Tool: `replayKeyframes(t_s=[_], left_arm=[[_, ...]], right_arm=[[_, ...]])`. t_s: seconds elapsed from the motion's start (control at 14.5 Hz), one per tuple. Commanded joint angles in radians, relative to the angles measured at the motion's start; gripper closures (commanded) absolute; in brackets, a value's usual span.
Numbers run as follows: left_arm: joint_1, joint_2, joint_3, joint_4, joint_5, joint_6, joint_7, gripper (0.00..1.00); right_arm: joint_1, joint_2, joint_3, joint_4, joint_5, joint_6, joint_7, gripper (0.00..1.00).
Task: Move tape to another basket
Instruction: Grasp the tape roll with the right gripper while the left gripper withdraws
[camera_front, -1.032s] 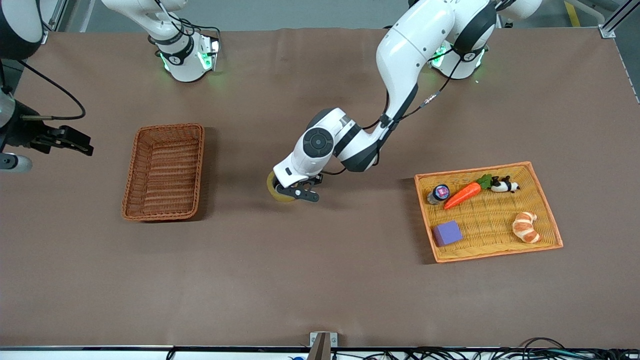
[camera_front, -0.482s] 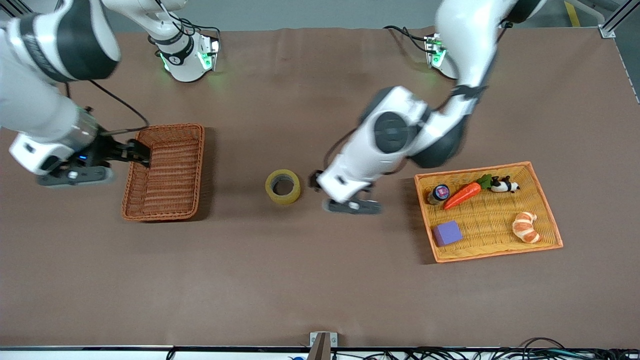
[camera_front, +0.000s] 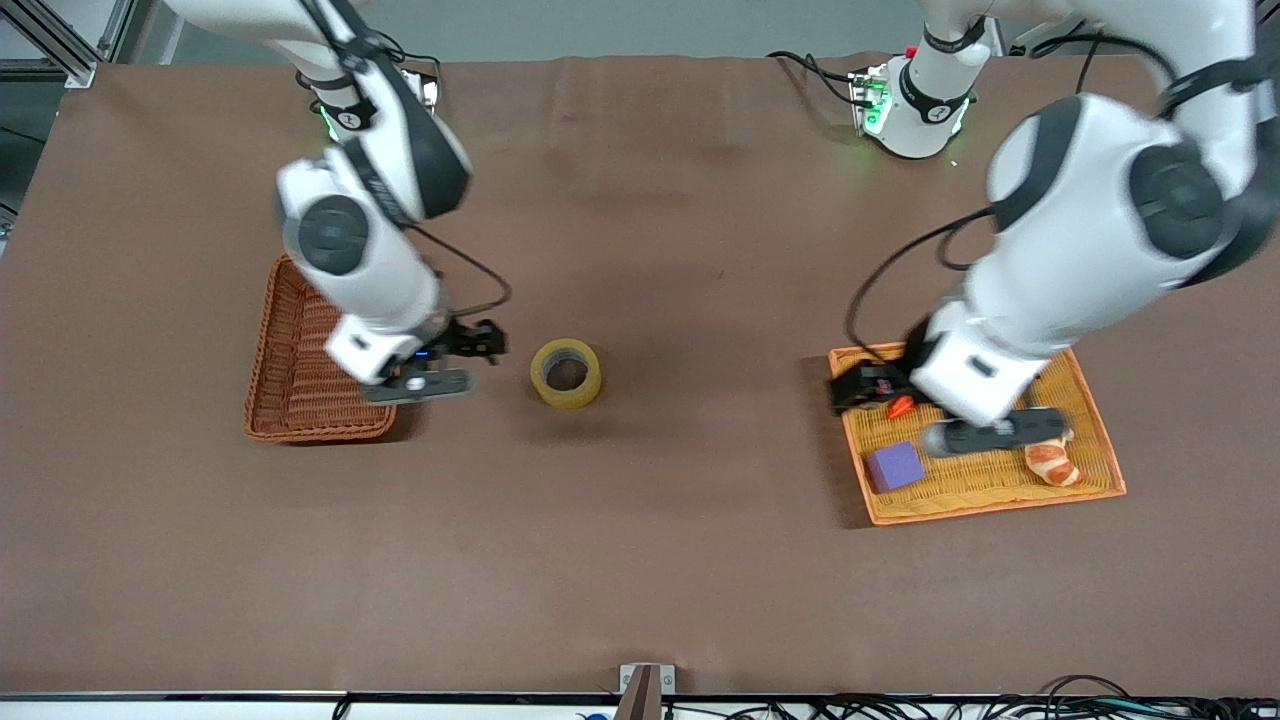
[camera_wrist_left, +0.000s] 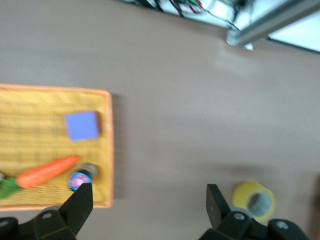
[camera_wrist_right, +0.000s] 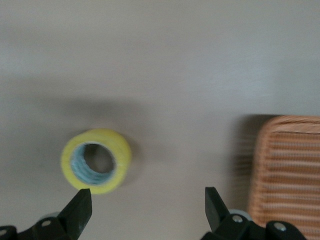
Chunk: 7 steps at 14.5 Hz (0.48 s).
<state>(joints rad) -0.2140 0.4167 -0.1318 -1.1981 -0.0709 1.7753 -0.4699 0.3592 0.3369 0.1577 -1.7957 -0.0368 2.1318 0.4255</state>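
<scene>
Right pincer (camera_front: 470, 352) wide open, empty, between basket (camera_front: 290, 390) and tape (camera_front: 566, 373); left pincer (camera_front: 868, 388) likewise, over yellow tray (camera_front: 1000, 490).

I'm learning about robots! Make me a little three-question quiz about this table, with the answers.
1. True or false: the tape lies inside the brown basket.
2. Which gripper is over the yellow tray? A) left gripper B) right gripper
3. Fill in: the purple block lies in the yellow ____.

Key: 1. False, it lies on the table between basket and tray. 2. A, the left gripper; the right gripper is between basket and tape. 3. tray.
</scene>
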Motion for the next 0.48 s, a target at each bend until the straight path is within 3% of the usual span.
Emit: replayKeyframes(t_s=[0.0,0.14,0.41], left_arm=[[0.089,-0.064,-0.008,-0.070,0.042,-0.005,0.121,0.00],[0.151,-0.078,-0.008,-0.071,0.054,-0.005,0.203,0.00],[0.242,-0.177,-0.015,-0.162,0.065,-0.002,0.290,0.00]], right_arm=[[0.053,0.057,-0.007,-0.085,-0.064,0.155,0.109,0.00],[0.084,0.138,-0.007,-0.091,-0.078,0.242,0.127,0.00],[0.096,0.159,-0.007,-0.168,-0.098,0.377,0.127,0.00]])
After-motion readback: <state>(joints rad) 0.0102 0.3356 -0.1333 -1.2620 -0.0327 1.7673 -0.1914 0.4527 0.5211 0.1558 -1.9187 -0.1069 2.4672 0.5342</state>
